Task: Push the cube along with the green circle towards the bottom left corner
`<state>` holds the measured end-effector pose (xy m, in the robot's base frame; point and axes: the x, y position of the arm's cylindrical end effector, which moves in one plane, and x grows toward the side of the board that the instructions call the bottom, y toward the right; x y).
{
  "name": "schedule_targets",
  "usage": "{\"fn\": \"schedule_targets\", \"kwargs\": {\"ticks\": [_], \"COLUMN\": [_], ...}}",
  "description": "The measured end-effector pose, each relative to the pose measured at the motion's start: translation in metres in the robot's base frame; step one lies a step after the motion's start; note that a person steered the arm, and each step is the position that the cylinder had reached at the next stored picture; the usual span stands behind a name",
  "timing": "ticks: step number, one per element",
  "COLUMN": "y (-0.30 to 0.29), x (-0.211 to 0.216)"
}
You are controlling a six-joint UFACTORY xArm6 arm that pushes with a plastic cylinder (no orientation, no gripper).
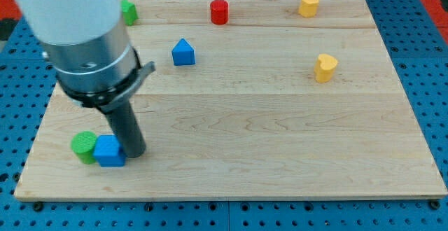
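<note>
A blue cube [109,150] lies near the view's bottom left corner of the wooden board [266,140]. A green circle block [84,147] touches the cube's left side. My tip [135,152] rests on the board right against the cube's right side. The dark rod rises from there into the arm's grey and white body [87,42], which covers the view's upper left.
A blue house-shaped block [183,52] sits left of centre near the top. A second green block [129,12] peeks out by the arm at top left. A red cylinder [220,12] and a yellow block [309,4] sit along the top. A yellow heart-like block [325,68] is at right.
</note>
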<state>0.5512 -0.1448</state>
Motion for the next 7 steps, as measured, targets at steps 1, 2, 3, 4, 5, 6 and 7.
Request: {"fn": "schedule_targets", "kwargs": {"ticks": [1, 2, 3, 4, 5, 6, 7], "y": [-0.008, -0.003, 0.013, 0.028, 0.032, -0.006, -0.053], "x": [0.0, -0.005, -0.019, -0.032, -0.045, -0.047, -0.047]}}
